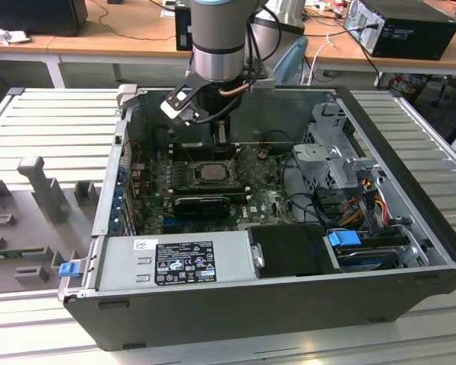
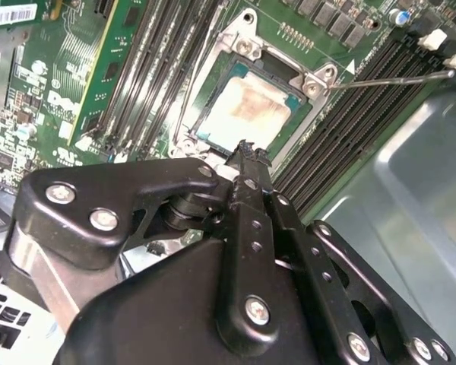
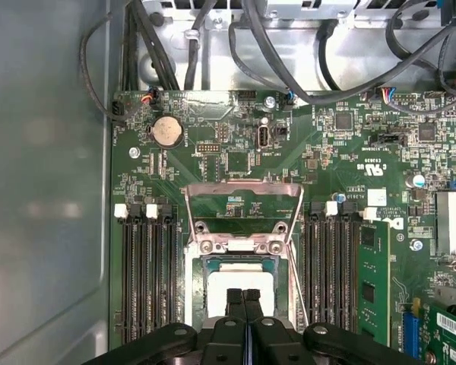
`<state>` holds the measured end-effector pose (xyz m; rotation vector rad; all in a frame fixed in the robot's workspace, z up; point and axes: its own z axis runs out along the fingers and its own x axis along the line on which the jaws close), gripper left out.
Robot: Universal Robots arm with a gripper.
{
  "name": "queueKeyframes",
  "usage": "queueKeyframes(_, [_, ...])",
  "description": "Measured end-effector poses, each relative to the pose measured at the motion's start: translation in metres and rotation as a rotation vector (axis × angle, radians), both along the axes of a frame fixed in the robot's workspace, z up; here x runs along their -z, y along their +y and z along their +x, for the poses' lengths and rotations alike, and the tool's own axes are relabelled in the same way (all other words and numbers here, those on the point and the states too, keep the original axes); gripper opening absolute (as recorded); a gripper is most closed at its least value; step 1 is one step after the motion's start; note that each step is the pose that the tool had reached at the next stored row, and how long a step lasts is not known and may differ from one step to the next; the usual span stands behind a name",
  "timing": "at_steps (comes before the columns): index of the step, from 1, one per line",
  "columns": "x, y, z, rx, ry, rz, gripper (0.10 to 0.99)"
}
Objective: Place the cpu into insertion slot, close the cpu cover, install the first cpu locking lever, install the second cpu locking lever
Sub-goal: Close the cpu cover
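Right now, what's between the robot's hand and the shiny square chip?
Nothing: in the second wrist view the shut hand hangs right over the cpu, no part between.

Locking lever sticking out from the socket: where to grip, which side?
Grip the locking lever near its free end, far from the pivot, closing across it from above. It is a thin straight rod reaching out over the memory slots, so that end likely has room.

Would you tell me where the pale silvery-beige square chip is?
In the second wrist view the chip lies in the square socket, between black memory slots, just past the gripper.
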<state>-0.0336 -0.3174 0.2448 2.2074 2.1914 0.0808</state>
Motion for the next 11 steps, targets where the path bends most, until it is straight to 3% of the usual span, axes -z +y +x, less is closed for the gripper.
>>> queueKeyframes(11, [-0.0002,0.0008,0.0010,0.000,0.0000,0.000,0.106])
